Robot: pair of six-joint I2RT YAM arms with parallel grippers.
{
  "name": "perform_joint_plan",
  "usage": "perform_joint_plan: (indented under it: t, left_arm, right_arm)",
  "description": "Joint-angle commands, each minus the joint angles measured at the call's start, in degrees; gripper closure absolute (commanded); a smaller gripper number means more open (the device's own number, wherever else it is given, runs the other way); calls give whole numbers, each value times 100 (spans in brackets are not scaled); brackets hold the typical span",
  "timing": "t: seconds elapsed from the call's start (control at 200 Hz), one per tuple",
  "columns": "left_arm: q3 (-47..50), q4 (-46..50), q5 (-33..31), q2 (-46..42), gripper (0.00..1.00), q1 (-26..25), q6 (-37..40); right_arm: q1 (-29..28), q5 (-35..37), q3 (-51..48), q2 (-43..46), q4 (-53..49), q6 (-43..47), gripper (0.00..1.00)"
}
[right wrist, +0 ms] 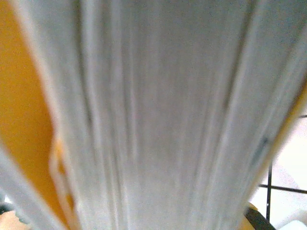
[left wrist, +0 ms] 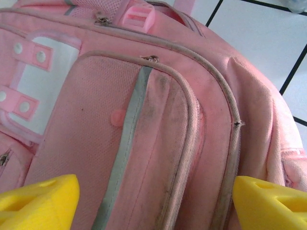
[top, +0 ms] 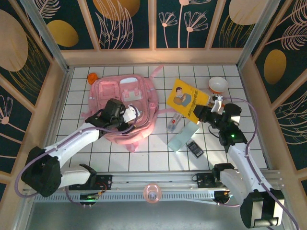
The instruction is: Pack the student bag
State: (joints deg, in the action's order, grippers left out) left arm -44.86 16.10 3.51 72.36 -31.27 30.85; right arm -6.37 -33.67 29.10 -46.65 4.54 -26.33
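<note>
Top external: left gripper wide above pink backpack, likely ready to open it; right gripper pinches yellow book edge for packing.

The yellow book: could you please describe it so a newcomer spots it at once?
Find the pink student bag on the table. Right of it, near the white bowl, lies the yellow book. It alone is yellow, with a cartoon figure on its cover.
</note>
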Motion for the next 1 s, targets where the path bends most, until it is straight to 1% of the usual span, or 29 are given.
perform_joint_plan:
  t: [0.0, 0.12, 0.28, 0.33, 0.36, 0.38, 0.39, 0.41, 0.43, 0.455, 0.475, 0.535, 0.701, 0.776, 0.826, 0.866, 0.916, 0.996]
  left_arm:
    - [-201, 13, -132, 241, 16, -2, -18]
    - [-124, -311, -506, 468, 16, -2, -92]
    - [-93, -763, -735, 715, 16, -2, -250]
    - [-87, -880, -774, 812, 19, -2, -280]
    - [-93, -914, -785, 882, 26, -2, -291]
    - [-120, -912, -773, 924, 37, -2, -295]
    - [-126, -901, -768, 935, 44, -2, -291]
    - [-134, -905, -763, 955, 54, -2, -307]
    - [-137, -914, -759, 952, 66, -2, -340]
    - [-145, -930, -747, 928, 78, 2, -392]
    - [-145, -922, -719, 882, 86, -1, -431]
    - [-201, -844, -614, 684, 100, -2, -598]
    - [-637, -755, -257, -119, 100, -2, -1573]
    - [-850, -863, -422, -369, 100, -2, -2013]
    - [-1005, -930, -445, -453, 100, -2, -2168]
    - [-1051, -949, -443, -464, 100, -2, -2297]
    - [-1361, -951, -465, -419, 100, 0, -2441]
    - [-1673, -899, -520, -253, 100, -2, -2583]
  right_arm:
    - [-76, 80, 93, 115, 291, -15, 100]
    - [-93, 67, 131, 100, 258, 22, 100]
    - [-160, 36, 115, 87, 285, -4, 100]
    - [-176, 33, 104, 94, 278, -13, 100]
    - [-180, 36, 96, 95, 272, -18, 100]
    - [-189, 40, 87, 96, 274, -21, 100]
    - [-195, 44, 87, 95, 273, -26, 100]
    - [-199, 51, 87, 96, 261, -42, 100]
    - [-207, 60, 79, 103, 252, -66, 100]
    - [-211, 75, 71, 104, 250, -105, 100]
    - [-207, 94, 65, 104, 250, -167, 100]
    - [-208, 179, 51, 83, 211, -352, 100]
    - [-207, 314, 115, -53, 225, -988, 100]
    - [-230, 354, 189, -71, 265, -1379, 100]
    - [-290, 450, 242, -54, 261, -1621, 100]
    - [-404, 590, 277, -23, 243, -1812, 100]
    - [-590, 831, 327, 32, 194, -2043, 100]
    - [-1092, 1329, 353, 125, 188, -2450, 100]
